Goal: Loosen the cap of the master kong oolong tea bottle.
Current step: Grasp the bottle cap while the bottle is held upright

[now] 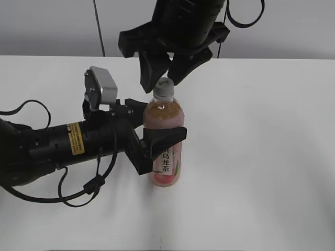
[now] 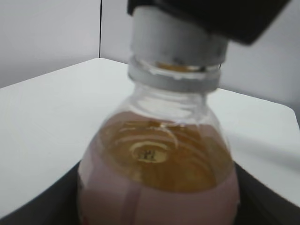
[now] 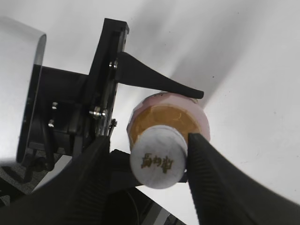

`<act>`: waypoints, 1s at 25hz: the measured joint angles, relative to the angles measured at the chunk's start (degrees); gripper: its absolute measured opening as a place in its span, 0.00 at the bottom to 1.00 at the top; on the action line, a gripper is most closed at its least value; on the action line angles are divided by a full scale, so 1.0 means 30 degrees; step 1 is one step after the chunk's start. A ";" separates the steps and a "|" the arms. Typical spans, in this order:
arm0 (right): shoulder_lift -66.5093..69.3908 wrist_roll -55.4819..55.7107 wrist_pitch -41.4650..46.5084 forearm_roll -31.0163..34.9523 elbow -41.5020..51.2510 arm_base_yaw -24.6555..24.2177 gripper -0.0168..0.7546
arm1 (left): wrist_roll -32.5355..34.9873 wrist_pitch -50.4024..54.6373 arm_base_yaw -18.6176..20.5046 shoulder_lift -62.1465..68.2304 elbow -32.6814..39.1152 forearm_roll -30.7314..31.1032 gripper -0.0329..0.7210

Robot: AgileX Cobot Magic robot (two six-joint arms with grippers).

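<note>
1. The cap (image 1: 163,88) is white and sits on top of the bottle (image 1: 164,130), which stands upright near the middle of the table (image 1: 261,157).
2. The bottle is clear, with pink-brown tea inside and a pink and white label with black Chinese writing low down.
3. The left gripper (image 1: 157,146) comes in from the left side and holds the bottle around its middle, with one black finger in front of the label and one behind.
4. The right gripper (image 1: 162,73) hangs from above with one finger on each side of the cap. In the right wrist view one finger touches the cap's side and the other is just beside it, so I cannot tell if it grips the cap.
5. Only the right wrist view, looking down, shows the cap's top with its brown writing (image 3: 158,161).
6. Only the left wrist view shows the bottle's neck close up, with a white ring (image 2: 173,77) under the cap and the tea's top inside the bottle. It is a bit blurry.
7. Only the exterior view shows the label and both arms at once.
8. The table is plain white. Behind it is a grey wall (image 1: 52,26).
9. I count one bottle, one cap and two grippers.
</note>
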 joint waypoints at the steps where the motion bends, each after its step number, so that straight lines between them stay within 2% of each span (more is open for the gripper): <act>1: 0.0000 0.0000 0.0008 0.0000 0.0000 0.0000 0.54 | 0.0000 0.0000 0.0000 0.0000 0.0000 0.0000 0.66; 25: -0.0722 -0.0063 0.0054 0.0204 0.1132 0.0000 0.53 | 0.0000 0.0000 0.0000 0.0000 0.0000 0.0023 0.66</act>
